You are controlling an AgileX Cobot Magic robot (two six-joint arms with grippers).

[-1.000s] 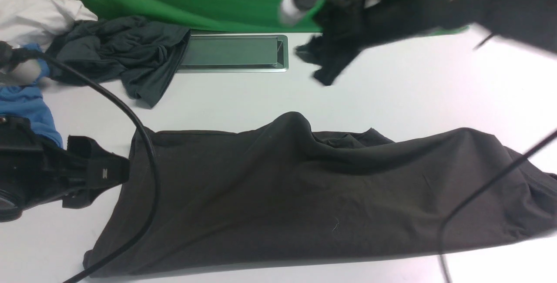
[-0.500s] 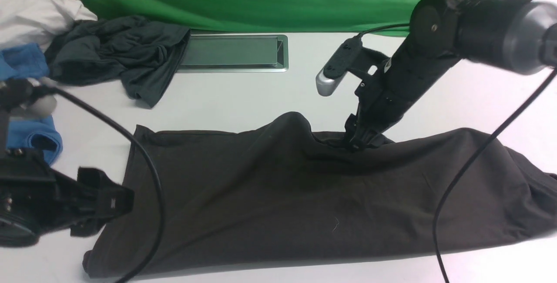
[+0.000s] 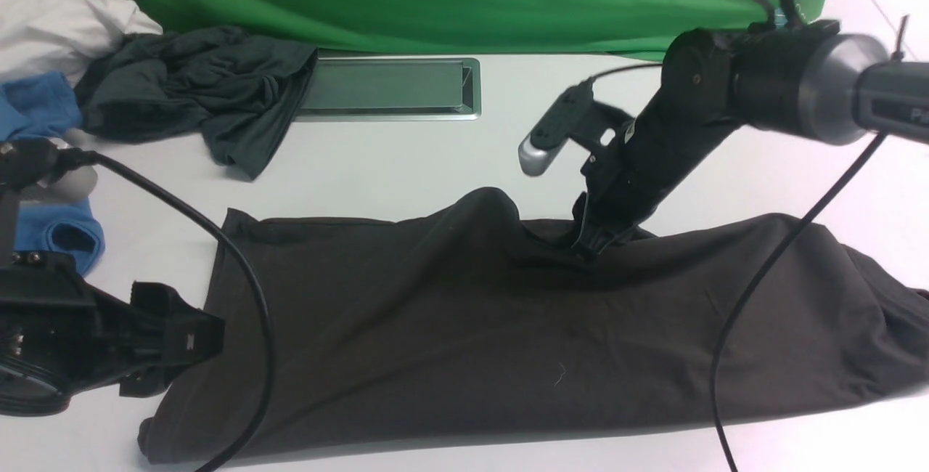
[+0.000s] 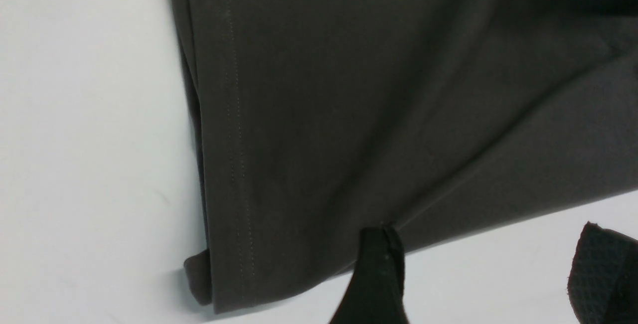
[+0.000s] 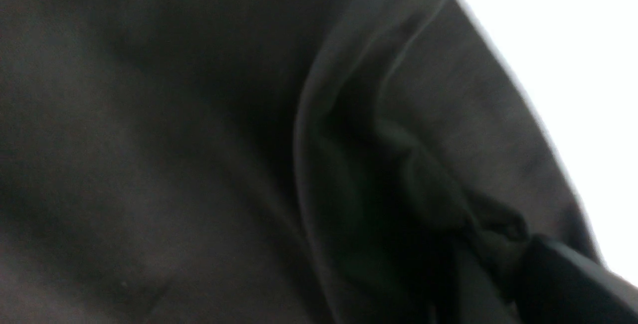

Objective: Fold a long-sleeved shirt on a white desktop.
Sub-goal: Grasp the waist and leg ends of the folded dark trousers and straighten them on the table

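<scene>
- Table [image 3: 406,160]: white, with a green backdrop [image 3: 435,0] along the far edge and a silver-framed hatch [image 3: 392,87] just in front of it.
- Long-sleeved shirt [image 3: 508,334]: lay as a broad dark band along the near edge, from the near left part of the table toward the right edge. The stitched hem was at the left end and a raised ridge ran along the far side.
- Spare garments [image 3: 196,87]: heaped at the far left corner, apart from the shirt.
- Right fingers [image 3: 589,243]: tips were sunk in the rumpled fold on the shirt's far edge. Cloth hid them, so I could not tell whether they had a hold.
- Left fingers [image 3: 185,338]: spread wide and empty, well above the shirt's left end.
- Step, as judged: taking hold for a fold. The next move calls for a sure pinch at both ends before lifting, then an even carry across.
</scene>
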